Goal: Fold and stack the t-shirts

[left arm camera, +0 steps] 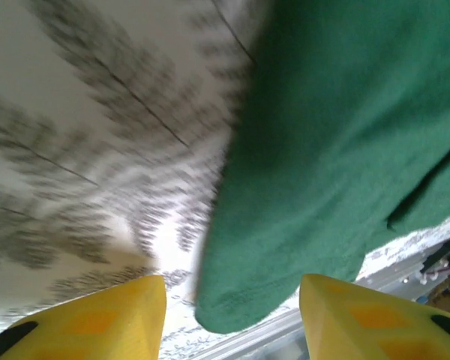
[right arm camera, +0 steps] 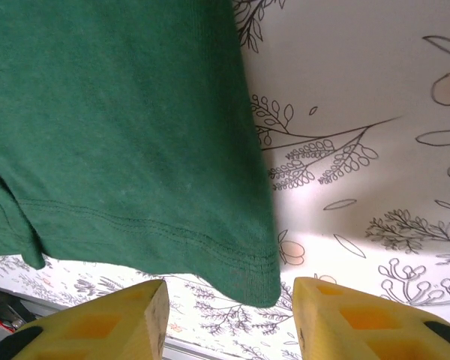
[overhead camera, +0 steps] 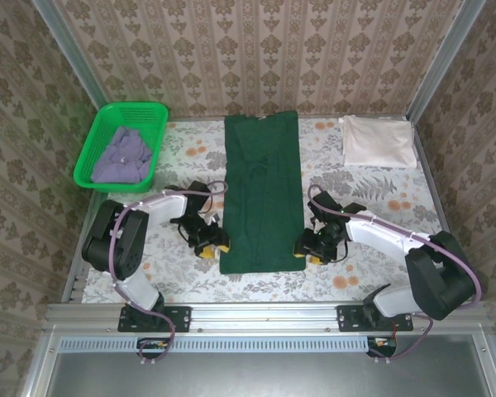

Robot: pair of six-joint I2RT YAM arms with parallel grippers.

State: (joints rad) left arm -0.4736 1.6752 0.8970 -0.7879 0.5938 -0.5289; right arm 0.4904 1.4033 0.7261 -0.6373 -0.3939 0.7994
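**Dark green t-shirt (overhead camera: pixel 260 190) lies lengthwise, my pincers open at its hem**

My table (overhead camera: pixel 347 174), covered in a flat floral print, carries that soft knit shirt down its middle. It is folded into a long narrow strip whose long axis runs from me to the far wall, stitched hem nearest me. The bright green plastic basket (overhead camera: pixel 89 153) sits far left, holding the crumpled greyish-lavender shirt (overhead camera: pixel 122 155). The cream-white shirt (overhead camera: pixel 378 141) lies folded rectangular, far right. My left pincer (overhead camera: pixel 212 246) and right pincer (overhead camera: pixel 307 248) flank the hem corners, yellow jaws spread wide, gripping nothing.
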